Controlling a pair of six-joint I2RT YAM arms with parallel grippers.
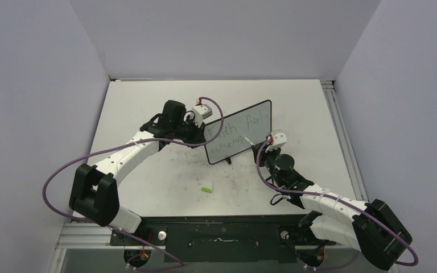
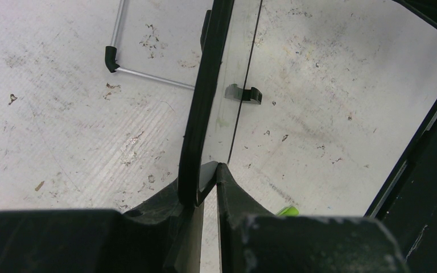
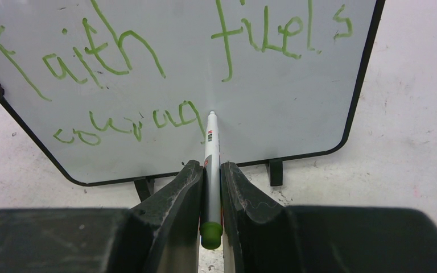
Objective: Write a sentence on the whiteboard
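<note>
The whiteboard stands upright on its two black feet, angled across the middle of the table. My left gripper is shut on the board's black-framed side edge. In the right wrist view the sentence is in green: "Faith fuels" above, and below it a word reading roughly "courag". My right gripper is shut on a white marker with a green rear end. The marker's tip touches the board just right of the lower word's last letter.
A small green marker cap lies on the scuffed table in front of the board, also showing as the cap beside my left finger. A silver wire prop sits behind the board. Walls enclose the table; a metal rail runs along its right edge.
</note>
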